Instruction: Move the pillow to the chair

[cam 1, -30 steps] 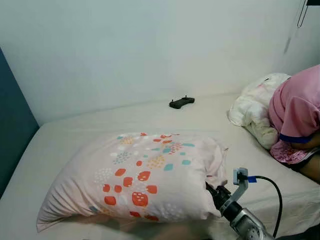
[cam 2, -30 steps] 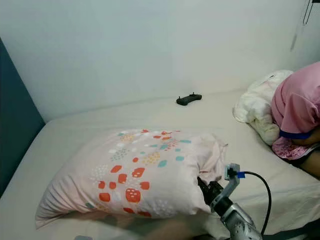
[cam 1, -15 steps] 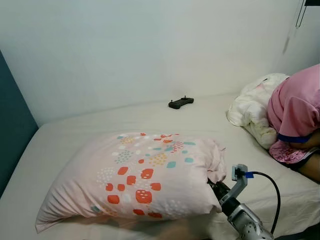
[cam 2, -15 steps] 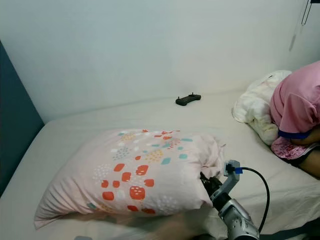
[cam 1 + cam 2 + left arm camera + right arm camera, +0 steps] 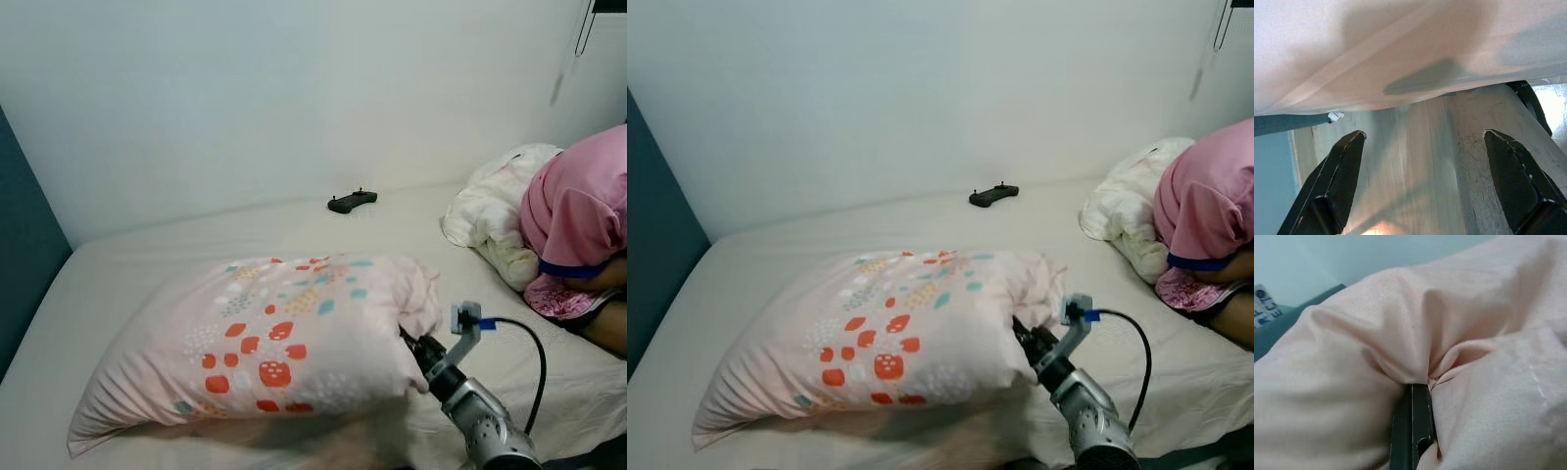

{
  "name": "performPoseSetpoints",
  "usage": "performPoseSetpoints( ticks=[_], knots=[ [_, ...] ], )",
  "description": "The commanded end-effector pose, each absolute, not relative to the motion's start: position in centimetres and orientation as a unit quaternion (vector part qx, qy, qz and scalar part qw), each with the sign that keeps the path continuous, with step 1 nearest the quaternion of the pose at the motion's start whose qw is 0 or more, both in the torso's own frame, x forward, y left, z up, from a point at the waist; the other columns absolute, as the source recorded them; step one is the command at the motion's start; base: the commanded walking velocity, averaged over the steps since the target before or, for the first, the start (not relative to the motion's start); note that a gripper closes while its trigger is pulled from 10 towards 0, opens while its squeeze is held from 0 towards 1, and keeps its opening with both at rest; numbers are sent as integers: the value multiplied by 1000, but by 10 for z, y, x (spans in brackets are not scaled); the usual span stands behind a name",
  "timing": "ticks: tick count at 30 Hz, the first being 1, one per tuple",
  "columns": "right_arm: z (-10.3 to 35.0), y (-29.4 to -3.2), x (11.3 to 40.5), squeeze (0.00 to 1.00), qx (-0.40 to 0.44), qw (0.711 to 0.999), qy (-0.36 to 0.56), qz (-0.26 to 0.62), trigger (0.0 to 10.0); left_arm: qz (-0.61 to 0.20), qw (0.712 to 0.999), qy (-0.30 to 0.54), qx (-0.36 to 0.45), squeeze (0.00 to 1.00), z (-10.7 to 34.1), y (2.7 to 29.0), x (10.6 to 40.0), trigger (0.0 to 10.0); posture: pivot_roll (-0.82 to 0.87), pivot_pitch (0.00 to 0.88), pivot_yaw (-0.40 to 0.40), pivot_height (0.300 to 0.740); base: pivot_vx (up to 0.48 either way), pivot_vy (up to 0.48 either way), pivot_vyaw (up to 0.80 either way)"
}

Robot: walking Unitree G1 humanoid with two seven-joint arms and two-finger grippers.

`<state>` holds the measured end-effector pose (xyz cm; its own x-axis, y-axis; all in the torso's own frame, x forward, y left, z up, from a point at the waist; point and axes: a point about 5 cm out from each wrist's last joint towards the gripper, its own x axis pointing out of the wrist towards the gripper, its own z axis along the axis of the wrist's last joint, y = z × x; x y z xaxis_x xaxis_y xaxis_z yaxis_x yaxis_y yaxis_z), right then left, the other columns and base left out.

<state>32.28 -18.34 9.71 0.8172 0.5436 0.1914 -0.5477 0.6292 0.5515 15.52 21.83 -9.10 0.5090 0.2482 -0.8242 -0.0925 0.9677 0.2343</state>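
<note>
Where right gripper [image 5: 1411,396] jaws close, pillow [image 5: 255,343] fabric pinched

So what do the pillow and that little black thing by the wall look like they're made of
The pillow looks like soft matte woven cloth, likely cotton: it puckers into folds where the right gripper pinches it, and its case is printed with red and teal patches. The black thing looks like hard moulded plastic, dark and slightly shiny, shaped like a game controller; it is too small to be sure.

Silver arm [image 5: 485,426], black cable [image 5: 534,367]
</note>
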Motion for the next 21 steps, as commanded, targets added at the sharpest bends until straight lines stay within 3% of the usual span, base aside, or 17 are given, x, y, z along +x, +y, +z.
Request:
performPoseSetpoints(
  ticks=[1, 9, 17, 21],
  knots=[
    [116, -172, 330, 0, 305, 890, -33, 337, 0, 110, 851, 508, 74, 0, -96, 221, 142, 10000, -137, 23, -6, 341, 0, 0, 0],
    [120, -170, 332, 0, 298, 890, -33, 343, 0, 124, 850, 508, 66, 0, -96, 221, 142, 10000, -132, 22, -12, 360, 0, 0, 0],
    [111, -167, 327, 0, 289, 893, -8, 344, 0, 135, 837, 525, 81, 0, -97, 224, 137, 10000, -135, 23, -10, 387, -450, 0, 0],
    [112, -167, 327, 0, 290, 893, -9, 343, 0, 132, 837, 524, 84, 0, -98, 224, 137, 10000, -135, 25, -8, 396, 0, 0, 0]
  ],
)
